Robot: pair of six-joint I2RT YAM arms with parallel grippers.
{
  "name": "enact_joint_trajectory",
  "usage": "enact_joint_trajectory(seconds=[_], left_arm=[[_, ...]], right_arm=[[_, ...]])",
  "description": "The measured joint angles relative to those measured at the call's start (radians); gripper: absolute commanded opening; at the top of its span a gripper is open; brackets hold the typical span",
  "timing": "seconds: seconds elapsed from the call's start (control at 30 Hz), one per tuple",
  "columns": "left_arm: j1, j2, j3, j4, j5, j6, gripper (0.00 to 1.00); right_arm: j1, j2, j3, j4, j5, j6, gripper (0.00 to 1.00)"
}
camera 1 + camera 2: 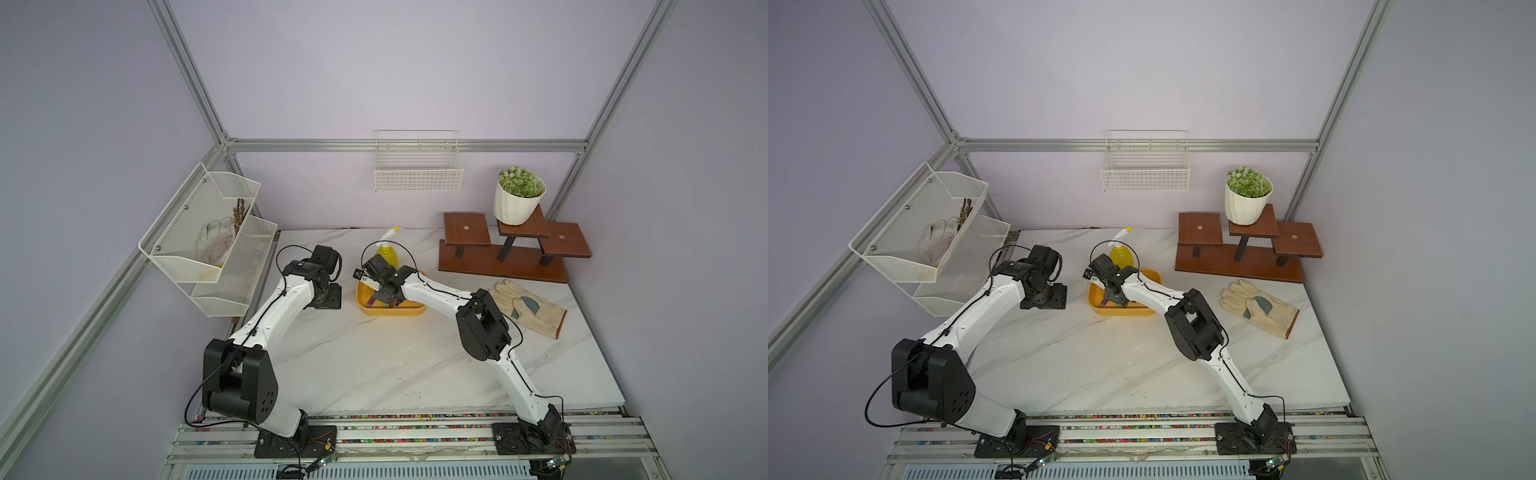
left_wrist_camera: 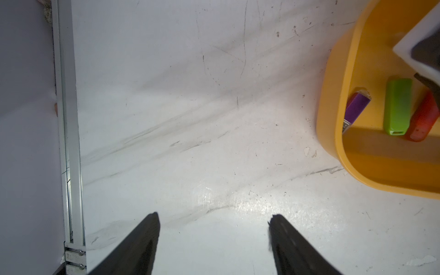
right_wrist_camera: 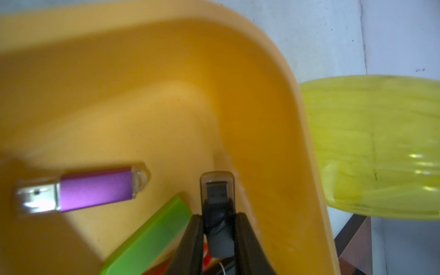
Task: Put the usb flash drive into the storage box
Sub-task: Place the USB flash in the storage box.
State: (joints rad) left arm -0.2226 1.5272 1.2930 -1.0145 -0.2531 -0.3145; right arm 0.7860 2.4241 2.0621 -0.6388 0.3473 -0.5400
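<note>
The storage box (image 1: pixel 390 311) (image 1: pixel 1121 311) is a shallow yellow-orange tub at mid-table. In the right wrist view my right gripper (image 3: pixel 219 214) reaches down inside the box (image 3: pixel 273 83), shut on a dark grey usb flash drive (image 3: pixel 217 197) with a clear cap, near an inner corner. On the box floor beside it lie a purple drive (image 3: pixel 95 188) and a green drive (image 3: pixel 152 235). A red drive (image 2: pixel 423 119) shows in the left wrist view. My left gripper (image 2: pixel 214 215) stands open over bare marble just left of the box (image 2: pixel 333 133), holding nothing.
A yellow spray bottle (image 1: pixel 387 251) stands right behind the box. A work glove (image 1: pixel 528 307) lies to the right. Behind the glove, a wooden stand (image 1: pixel 511 266) carries a potted plant (image 1: pixel 519 195). A white wire basket (image 1: pixel 417 166) hangs on the back wall and a mesh rack (image 1: pixel 208 237) on the left.
</note>
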Motion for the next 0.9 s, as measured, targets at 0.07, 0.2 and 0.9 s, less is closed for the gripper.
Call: enact_joint_trajectory(seconds=[0.07, 0.2, 0.9], left_arm=[[0.0, 0.0, 0.0, 0.0, 0.003, 0.0, 0.76], [0.0, 0.0, 0.0, 0.0, 0.006, 0.0, 0.76], [0.0, 0.0, -0.015, 0.004, 0.015, 0.0, 0.77]], right_arm=[[-0.001, 0.01, 0.006, 0.0, 0.005, 0.001, 0.0], [-0.007, 0.025, 0.008, 0.002, 0.007, 0.004, 0.0], [-0.023, 0.041, 0.014, 0.002, 0.011, 0.046, 0.19]])
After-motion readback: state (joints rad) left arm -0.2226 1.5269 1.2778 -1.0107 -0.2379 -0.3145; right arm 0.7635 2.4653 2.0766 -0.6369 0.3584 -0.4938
